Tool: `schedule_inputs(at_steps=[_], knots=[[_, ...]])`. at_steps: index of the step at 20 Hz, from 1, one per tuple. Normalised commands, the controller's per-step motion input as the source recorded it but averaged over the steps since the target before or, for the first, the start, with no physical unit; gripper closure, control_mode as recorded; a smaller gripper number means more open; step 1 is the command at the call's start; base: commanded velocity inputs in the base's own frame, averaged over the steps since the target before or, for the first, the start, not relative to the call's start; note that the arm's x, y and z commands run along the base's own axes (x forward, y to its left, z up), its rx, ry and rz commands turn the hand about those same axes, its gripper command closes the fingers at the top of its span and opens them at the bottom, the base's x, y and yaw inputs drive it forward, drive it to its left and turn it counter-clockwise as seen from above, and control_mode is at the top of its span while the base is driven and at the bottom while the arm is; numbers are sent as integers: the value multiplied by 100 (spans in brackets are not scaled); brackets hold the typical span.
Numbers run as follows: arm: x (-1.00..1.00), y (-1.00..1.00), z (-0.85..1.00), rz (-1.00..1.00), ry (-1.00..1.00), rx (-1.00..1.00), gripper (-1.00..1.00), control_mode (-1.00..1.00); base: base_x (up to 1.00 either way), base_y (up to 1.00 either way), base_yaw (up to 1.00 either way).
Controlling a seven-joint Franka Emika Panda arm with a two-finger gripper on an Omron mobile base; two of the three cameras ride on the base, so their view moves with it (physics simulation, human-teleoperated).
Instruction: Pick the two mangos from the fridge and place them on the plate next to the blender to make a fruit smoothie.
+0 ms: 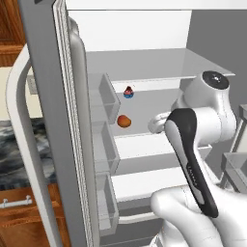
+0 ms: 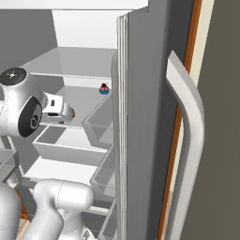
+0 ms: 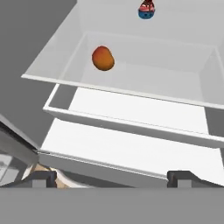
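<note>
shelf (image 3: 144, 87): white, inside fridge (image 1: 53, 120) | on it: orange mango (image 3: 103, 58) near front edge | cupcake-like item (image 3: 147, 9) farther back

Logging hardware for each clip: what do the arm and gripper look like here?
The arm is glossy white with rounded links. A black elongated panel runs down one link, and a dark round cap with a pale ring sits on top of a joint. The gripper has two small dark finger tips. No cables show.

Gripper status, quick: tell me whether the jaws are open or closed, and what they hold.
Gripper: jaws open wide, holding nothing; the orange mango lies ahead on the fridge shelf.
</note>
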Motion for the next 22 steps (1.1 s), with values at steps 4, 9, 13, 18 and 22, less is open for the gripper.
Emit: schedule_inputs(at_steps=[4,9,13,18,22], knots=[[71,47,-34,-1,14,2,-100,-100,0,0,0],[55,49,-74,-3,2,8,-100,-100,0,0,0],[59,31,-56,-2,0,0,-100,-100,0,0,0],[70,-7,-2,0,0,0,-100,-100,0,0,0],[49,-3,-7,0,0,0,-100,-100,0,0,0]])
